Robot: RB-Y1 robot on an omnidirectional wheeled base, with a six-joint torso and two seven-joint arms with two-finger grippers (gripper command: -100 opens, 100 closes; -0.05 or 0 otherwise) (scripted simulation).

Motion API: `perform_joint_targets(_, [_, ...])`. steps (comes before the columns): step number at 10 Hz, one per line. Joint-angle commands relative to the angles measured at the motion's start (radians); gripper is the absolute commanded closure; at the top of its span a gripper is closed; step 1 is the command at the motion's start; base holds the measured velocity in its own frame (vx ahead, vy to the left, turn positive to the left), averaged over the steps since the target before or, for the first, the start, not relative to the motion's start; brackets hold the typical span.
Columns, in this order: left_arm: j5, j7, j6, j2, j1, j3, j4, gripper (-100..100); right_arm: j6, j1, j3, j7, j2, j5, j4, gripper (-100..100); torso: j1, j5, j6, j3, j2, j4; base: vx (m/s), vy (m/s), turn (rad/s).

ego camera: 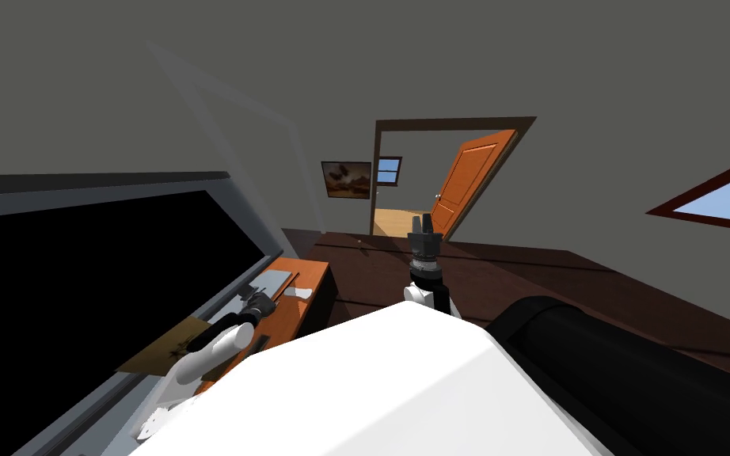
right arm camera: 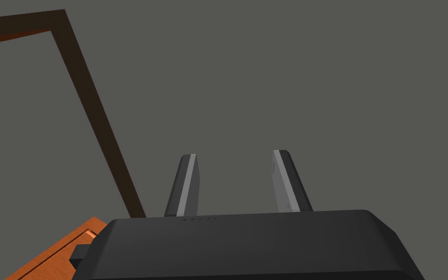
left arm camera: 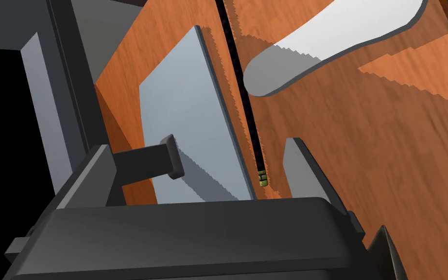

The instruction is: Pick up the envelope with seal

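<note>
1. The envelope, a flat rectangle showing a plain grey face, is lying on the orange wooden worktop. It is sitting just beside the pencil, with one long edge running along the pencil's length.
2. The pencil is lying thin and black on the wood, and its yellowish ferrule end is pointing toward the left tool.
3. The left tool is hanging low over the worktop at the pencil's ferrule end. Its fingers are standing spread apart, one on each side of the pencil, and are gripping nothing.
4. A separate dark object is reaching over the envelope on that side of the pencil and is throwing a shadow across the grey face. I cannot tell whether it is touching the paper.
5. One finger is standing on the pencil's opposite side, over bare orange wood and near the ferrule.
6. A white oval thing is lying on the side of the pencil away from the envelope. It is sitting near the pencil's far stretch, with a narrow strip of wood showing between them.
7. A grey frame bordering a black area is rising at the worktop's edge, on the envelope's side of the pencil and beyond the envelope.
8. The right tool is being held raised, well apart from the pencil. Its two fingers are standing parted with nothing between them.
</note>
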Motion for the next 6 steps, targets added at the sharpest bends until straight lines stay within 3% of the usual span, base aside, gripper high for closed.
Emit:
perform_joint_targets(1, [0.015, 0.020, 0.050, 0.007, -0.010, 0.017, 0.036, -100, 0.000, 0.000, 0.000, 0.000, 0.000, 0.000, 0.000, 0, 0.000, 0.000, 0.000, 0.000, 0.000, 0.000, 0.041, -0.013, 0.025])
perform_joint_targets(3, [0.015, 0.020, 0.085, 0.007, -0.010, 0.017, 0.036, -100, 0.000, 0.000, 0.000, 0.000, 0.000, 0.000, 0.000, 0, 0.000, 0.000, 0.000, 0.000, 0.000, 0.000, 0.029, -0.008, 0.007])
perform_joint_targets(6, [0.033, 0.053, 0.177, 0.019, -0.028, 0.048, 0.098, -100, 0.000, 0.000, 0.000, 0.000, 0.000, 0.000, 0.000, 0, 0.000, 0.000, 0.000, 0.001, 0.001, 0.000, 0.031, -0.012, 0.025])
